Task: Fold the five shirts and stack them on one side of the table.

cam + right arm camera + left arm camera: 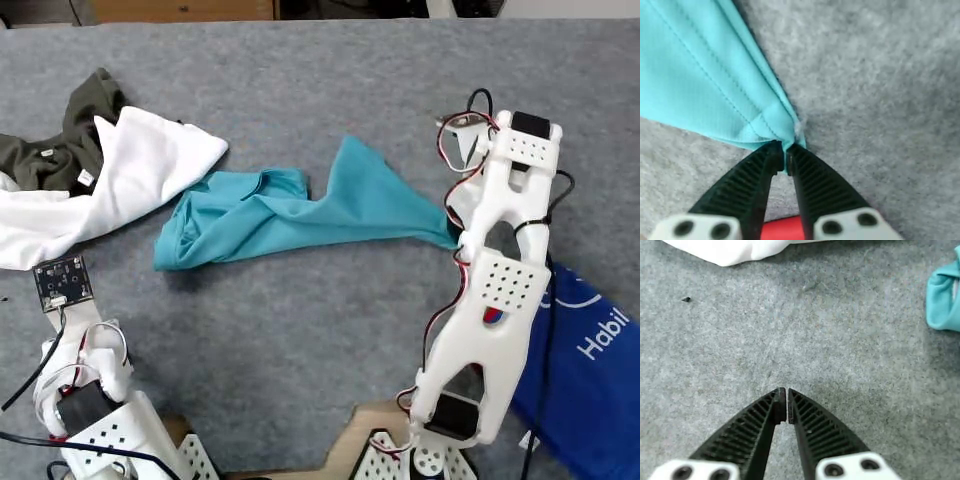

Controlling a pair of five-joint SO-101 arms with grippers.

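Observation:
A teal shirt (290,215) lies crumpled and stretched across the middle of the grey table. Its right corner (775,135) is pinched in my right gripper (785,152), which is shut on the teal shirt; from above that arm (495,290) reaches in from the front right. A white shirt (110,185) lies at the left, partly over a dark olive shirt (70,135). A blue shirt (580,370) lies at the right front under the right arm. My left gripper (786,402) is shut on nothing, over bare felt at the front left (62,282).
The grey felt table (300,340) has bare room in the middle front and along the back. A wooden base (370,420) sits at the front edge between the arms. The teal shirt's edge (945,300) and the white shirt's edge (735,250) lie beyond the left gripper.

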